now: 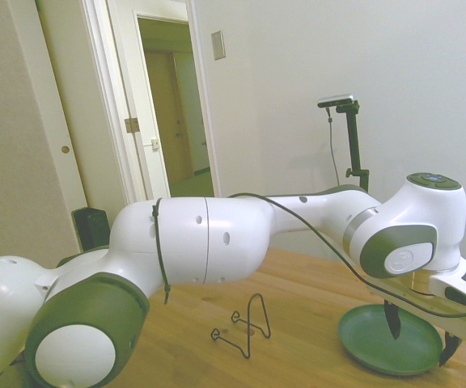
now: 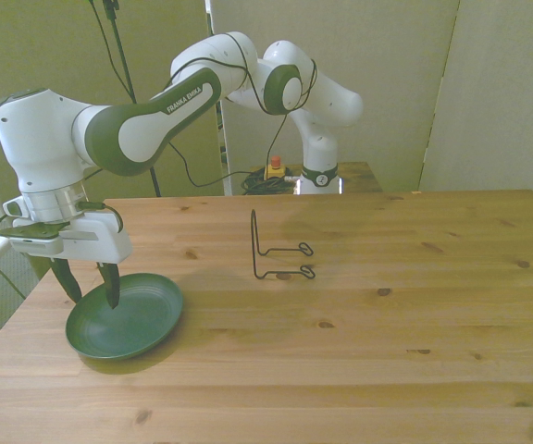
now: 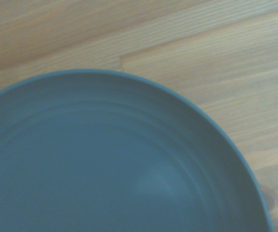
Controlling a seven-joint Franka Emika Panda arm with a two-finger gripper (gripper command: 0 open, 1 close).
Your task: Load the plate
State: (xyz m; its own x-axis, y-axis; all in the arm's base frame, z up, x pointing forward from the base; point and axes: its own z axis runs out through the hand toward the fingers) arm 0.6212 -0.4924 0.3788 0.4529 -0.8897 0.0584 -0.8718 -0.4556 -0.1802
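The wooden tabletop (image 2: 387, 314) is carrying two things. The teal-green plate (image 2: 132, 319) is lying flat near the front view's left edge, toward the near side. A black wire rack (image 2: 276, 252) is standing well apart from it, farther back near the middle, its upright loop rising above two feet.
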